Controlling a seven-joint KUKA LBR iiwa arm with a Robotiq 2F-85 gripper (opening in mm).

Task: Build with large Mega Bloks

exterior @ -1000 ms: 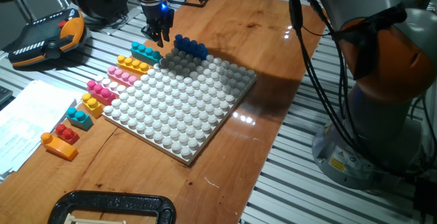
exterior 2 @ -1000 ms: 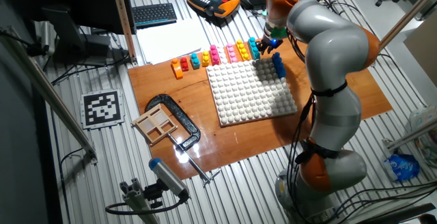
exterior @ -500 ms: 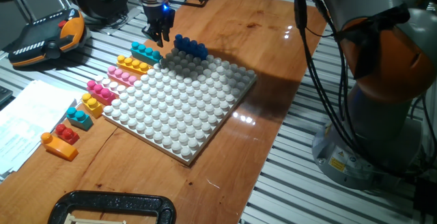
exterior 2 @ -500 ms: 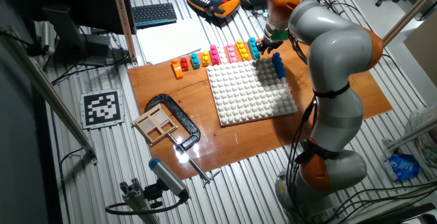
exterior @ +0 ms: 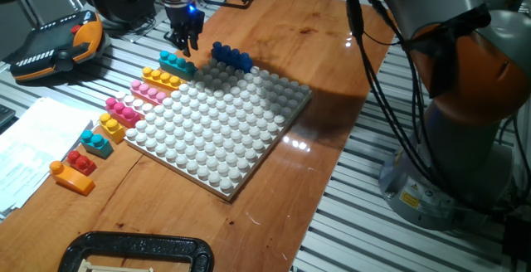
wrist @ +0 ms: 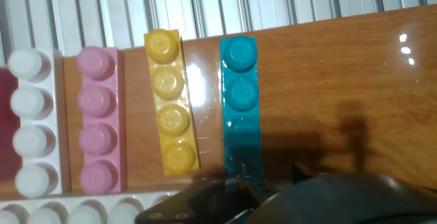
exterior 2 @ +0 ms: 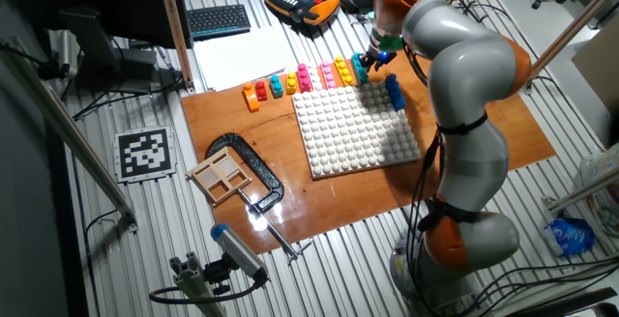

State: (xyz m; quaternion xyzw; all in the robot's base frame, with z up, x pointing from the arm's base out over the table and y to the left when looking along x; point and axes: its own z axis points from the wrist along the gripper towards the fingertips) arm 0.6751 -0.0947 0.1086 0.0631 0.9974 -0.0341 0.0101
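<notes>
**Jaws above the teal brick at the head of the brick row**

Along the left edge of the square white studded baseplate, loose plastic bricks lie in a row on the wooden bench. From the left end: an orange brick with a red brick beside it, a short teal brick, a short yellow brick, a deep pink brick, a white four-stud brick, a pale pink four-stud brick, a yellow four-stud brick and a long teal brick. None of these stands on the baseplate. A dark blue brick sits on the baseplate's far corner, the only piece it carries. The two-finger gripper hangs above the near end of the long teal brick; its jaws stand narrow, with nothing between them. In the hand view the dark fingers cover the near end of that brick.
</notes>
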